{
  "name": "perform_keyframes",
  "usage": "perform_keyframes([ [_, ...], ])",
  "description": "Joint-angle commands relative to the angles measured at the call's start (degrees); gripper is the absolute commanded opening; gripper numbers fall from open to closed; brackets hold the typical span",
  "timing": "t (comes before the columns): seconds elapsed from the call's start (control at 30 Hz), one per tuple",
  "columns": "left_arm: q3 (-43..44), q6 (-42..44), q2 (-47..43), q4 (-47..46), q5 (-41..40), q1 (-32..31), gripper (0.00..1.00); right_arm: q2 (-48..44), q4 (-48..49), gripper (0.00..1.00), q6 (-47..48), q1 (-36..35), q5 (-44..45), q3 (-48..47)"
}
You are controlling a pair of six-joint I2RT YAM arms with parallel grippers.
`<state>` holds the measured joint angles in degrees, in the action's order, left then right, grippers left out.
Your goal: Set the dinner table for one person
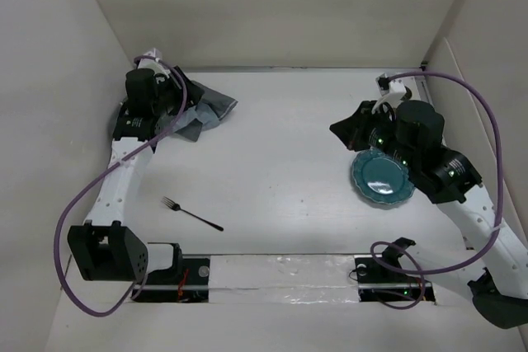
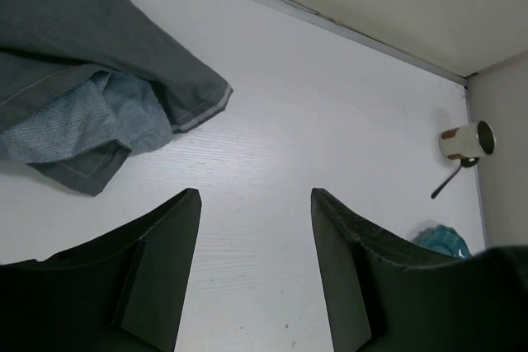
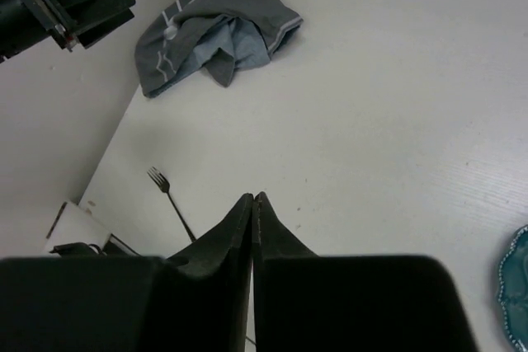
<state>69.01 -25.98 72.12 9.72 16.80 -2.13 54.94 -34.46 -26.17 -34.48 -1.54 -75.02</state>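
White dinner table [image 1: 280,146] carries scattered items: teal plate [image 1: 381,179] by right edge, fork [image 1: 192,214] near-left, cloth [image 1: 210,109] far-left corner, mug [image 2: 466,140] far-right corner. Setting judged unstarted. Left gripper [image 2: 256,204] spread, empty, beside cloth; right gripper [image 3: 252,204] closed, empty.

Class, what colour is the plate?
The plate is teal, clearest in the top view.

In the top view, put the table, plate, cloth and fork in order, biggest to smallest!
1. Table.
2. Plate and cloth: about alike, both partly hidden, so I won't rank them.
3. Fork, thin and smallest.
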Motion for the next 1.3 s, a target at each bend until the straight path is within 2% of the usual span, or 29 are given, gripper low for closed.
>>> perform_keyframes([
  [0.0,5.2,-0.8,2.1,1.4,-7.0,0.2,0.52,-1.8,0.7,0.00,-0.2,0.4,-0.4,2.5],
  [0.03,7.3,-1.1,2.8,2.7,-9.3,0.2,0.51,-2.1,1.3,0.00,-0.4,0.4,-0.5,3.3],
  [0.13,12.0,-2.6,7.7,5.7,-14.5,0.2,0.32,-3.1,2.1,0.00,-1.7,0.4,-1.2,5.7],
  [0.17,14.1,-2.8,12.0,7.2,-18.3,0.7,0.01,-3.7,2.9,0.00,-2.7,0.4,-1.8,7.1],
  [0.23,16.2,-3.3,13.4,8.8,-20.3,1.2,0.00,-4.3,3.2,0.00,-3.0,0.4,-2.1,8.0],
  [0.4,18.2,-5.7,21.7,10.1,-21.2,7.2,0.00,-5.0,3.3,0.00,-2.5,0.4,-0.4,9.6],
  [0.43,18.3,-6.3,22.6,10.9,-22.6,8.0,0.04,-4.9,2.6,0.00,-2.2,0.4,0.0,9.5],
  [0.47,18.4,-6.5,24.8,11.1,-22.4,8.9,0.17,-4.8,2.3,0.00,-2.0,0.9,0.5,9.5],
  [0.6,19.5,-6.5,31.0,12.8,-22.9,10.7,0.34,-4.3,3.3,0.01,-2.0,0.9,-0.9,10.8],
  [0.63,20.3,-6.8,32.1,14.2,-23.3,10.7,0.34,-3.9,4.0,0.06,-2.0,0.9,-1.4,10.9],
  [0.67,20.5,-7.2,33.7,14.6,-23.2,10.7,0.35,-3.5,4.0,0.18,-2.0,0.9,-2.1,10.9],
  [0.73,18.3,-8.0,33.3,13.0,-23.1,10.7,0.35,-1.9,3.7,0.27,-1.5,0.9,-3.0,10.0],
  [0.77,17.0,-8.6,32.6,11.8,-23.6,10.7,0.41,-1.5,3.7,0.34,-1.2,0.9,-4.2,9.9],
  [0.83,14.1,-10.1,30.3,10.8,-27.1,10.7,0.50,0.0,4.2,0.42,-1.1,0.9,-5.2,10.1],
  [0.87,13.0,-11.2,29.5,10.2,-28.0,10.7,0.60,0.4,4.4,0.50,-1.0,0.9,-6.7,10.2],
  [0.97,7.8,-12.6,26.2,7.3,-28.9,12.8,0.72,2.3,4.0,0.60,-0.5,0.9,-8.6,9.8],
  [1.1,3.2,-13.9,24.9,5.2,-27.7,16.5,0.76,2.7,4.0,0.64,-0.1,0.9,-9.4,10.3],
  [1.27,3.9,-11.9,30.2,7.9,-28.6,19.3,0.76,3.2,3.9,0.66,0.6,0.4,-10.7,10.1],
])
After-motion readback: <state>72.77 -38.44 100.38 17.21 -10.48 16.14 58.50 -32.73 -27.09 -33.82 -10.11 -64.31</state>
